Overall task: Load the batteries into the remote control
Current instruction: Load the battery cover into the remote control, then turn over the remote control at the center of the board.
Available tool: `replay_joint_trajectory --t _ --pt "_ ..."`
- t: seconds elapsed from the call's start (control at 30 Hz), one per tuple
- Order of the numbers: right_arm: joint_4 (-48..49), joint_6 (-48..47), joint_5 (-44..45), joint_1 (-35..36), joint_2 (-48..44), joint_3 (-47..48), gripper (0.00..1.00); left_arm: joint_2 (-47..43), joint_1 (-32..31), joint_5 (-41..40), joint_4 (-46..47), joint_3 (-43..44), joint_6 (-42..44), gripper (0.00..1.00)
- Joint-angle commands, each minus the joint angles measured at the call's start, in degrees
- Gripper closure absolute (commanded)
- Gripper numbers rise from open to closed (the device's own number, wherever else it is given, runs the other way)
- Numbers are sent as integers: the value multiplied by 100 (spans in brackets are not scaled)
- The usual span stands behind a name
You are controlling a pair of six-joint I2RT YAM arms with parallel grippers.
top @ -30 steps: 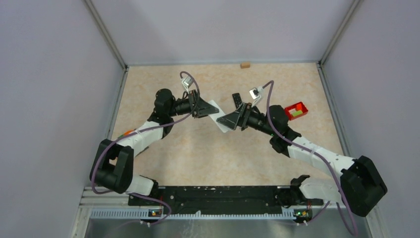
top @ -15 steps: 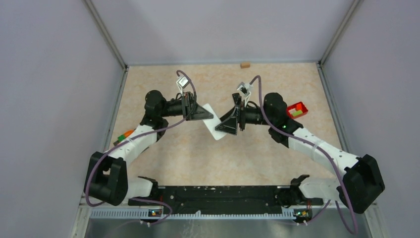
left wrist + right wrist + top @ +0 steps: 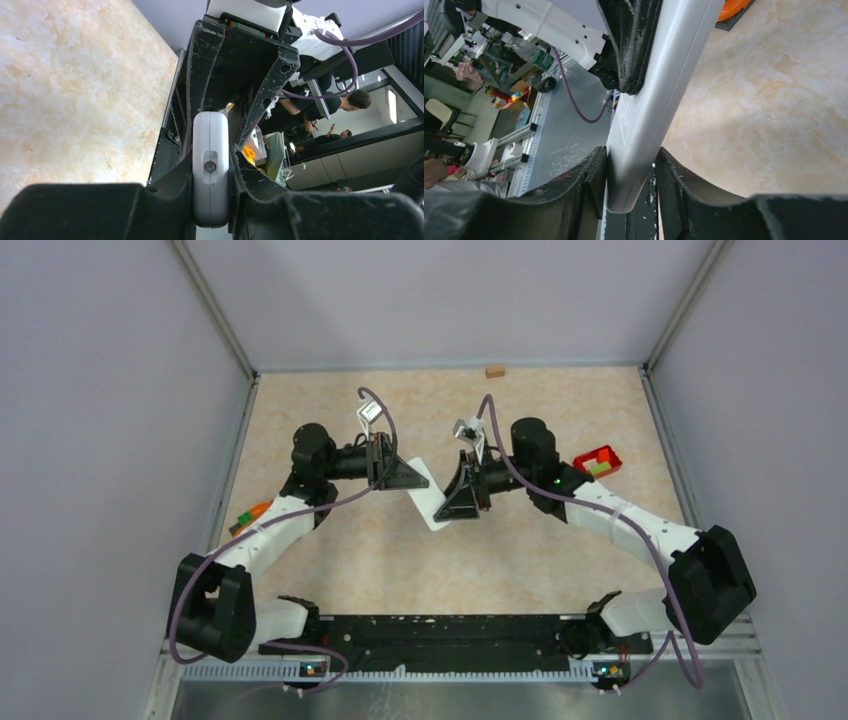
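Note:
A white remote control (image 3: pixel 430 498) hangs above the middle of the table between my two arms. My left gripper (image 3: pixel 412 476) is shut on its far end; the left wrist view shows the remote (image 3: pixel 210 170) edge-on, pinched between both fingers of that gripper (image 3: pixel 210 155). My right gripper (image 3: pixel 456 502) has its jaws around the near end. In the right wrist view the remote (image 3: pixel 659 90) leans against one finger of that gripper (image 3: pixel 631 157), with a narrow gap at the other finger. I cannot make out the batteries in any view.
A small red tray (image 3: pixel 600 461) holding yellow-green blocks sits at the right behind the right arm. An orange and green item (image 3: pixel 250 513) lies by the left wall. A small wooden block (image 3: pixel 494 370) rests at the back edge.
The right arm swung left and its jaws narrowed around the remote's near end. The left gripper kept its hold and shifted the remote slightly toward the front of the table.

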Motion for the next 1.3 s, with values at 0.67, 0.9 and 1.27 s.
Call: replay_joint_trajectory --t 0.67,0.9,1.27 --pt "-2517 -678 5950 -216 -164 726 100 -1020 77 -4638 -4840 824 2860 1" --pt "-3281 -872 8508 -689 557 817 100 -1231 77 -5080 -4873 640 2844 1" --pt "-3856 -1086 10169 -812 2717 1859 100 -1237 77 -5081 -5009 638 2808 1"
